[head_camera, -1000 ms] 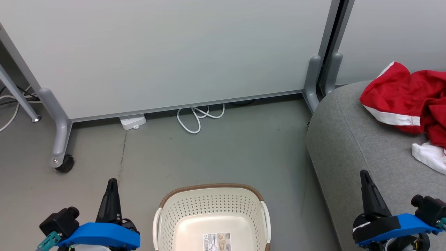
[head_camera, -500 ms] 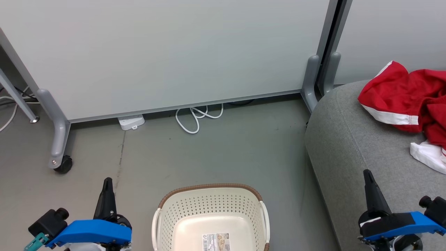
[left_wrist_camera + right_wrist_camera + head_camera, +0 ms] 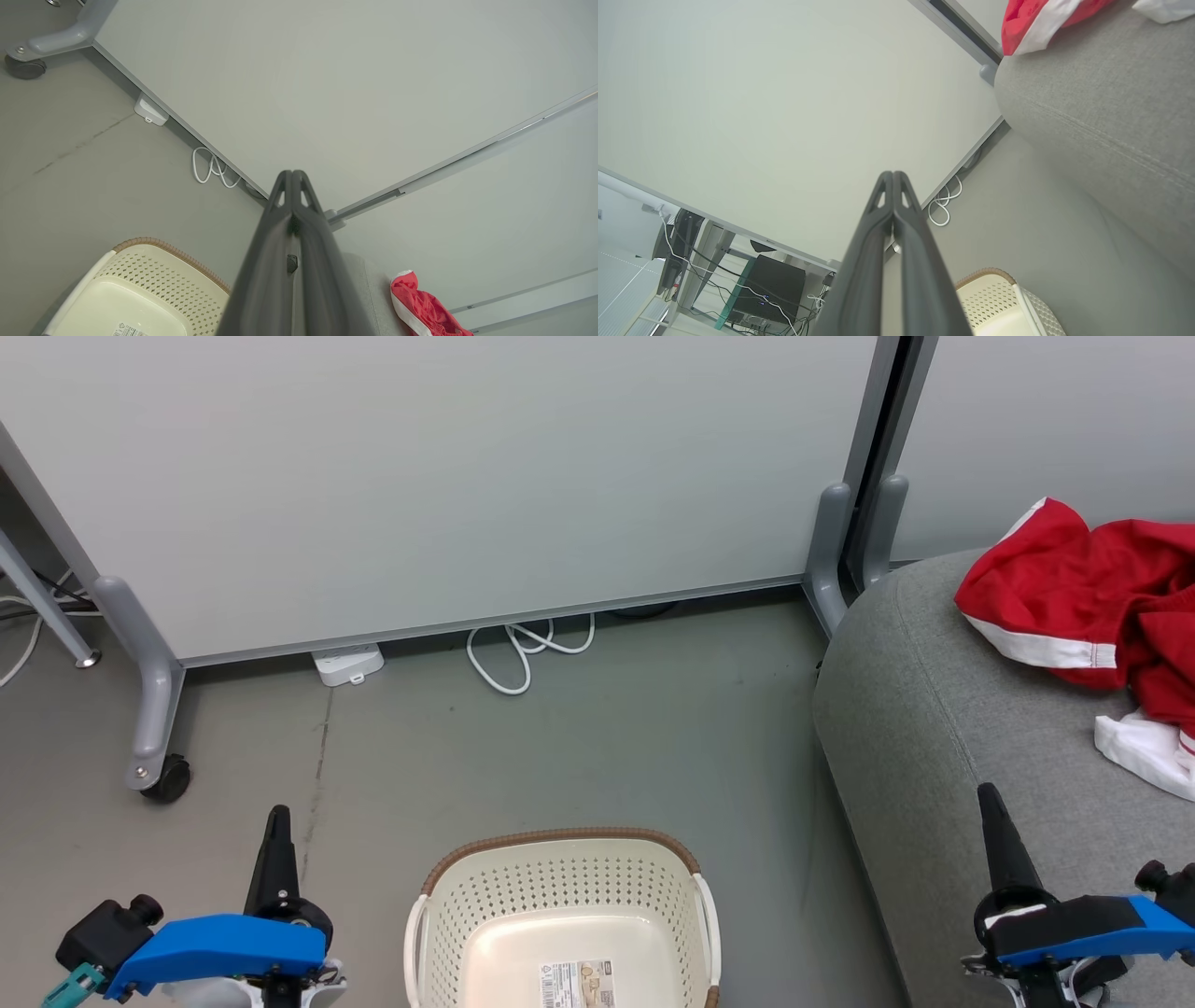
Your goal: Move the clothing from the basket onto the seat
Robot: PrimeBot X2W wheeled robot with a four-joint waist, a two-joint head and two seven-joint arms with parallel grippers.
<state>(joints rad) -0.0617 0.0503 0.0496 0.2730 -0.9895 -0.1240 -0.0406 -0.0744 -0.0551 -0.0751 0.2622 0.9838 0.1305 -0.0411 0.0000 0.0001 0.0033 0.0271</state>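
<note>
The cream basket (image 3: 560,887) stands on the floor at the bottom middle of the head view, with just a label on its bottom; it also shows as basket (image 3: 154,280) and basket (image 3: 999,298). Red clothing (image 3: 1083,597) with white stripes lies bunched on the grey seat (image 3: 934,728) at the right, seen too as clothing (image 3: 420,308) and clothing (image 3: 1036,18). My left gripper (image 3: 277,814) is shut and holds nothing, left of the basket. My right gripper (image 3: 988,793) is shut and holds nothing, over the seat's front edge.
A white partition panel (image 3: 448,476) on grey wheeled legs (image 3: 154,709) stands behind the basket. A coiled white cable (image 3: 523,653) and a white power strip (image 3: 347,663) lie on the grey floor at its foot. A second panel stands behind the seat.
Both grippers have moved slightly outward and a little up in the head view, staying shut. The whole picture has shifted slightly, so the camera moved. Basket and clothing lie as before.
</note>
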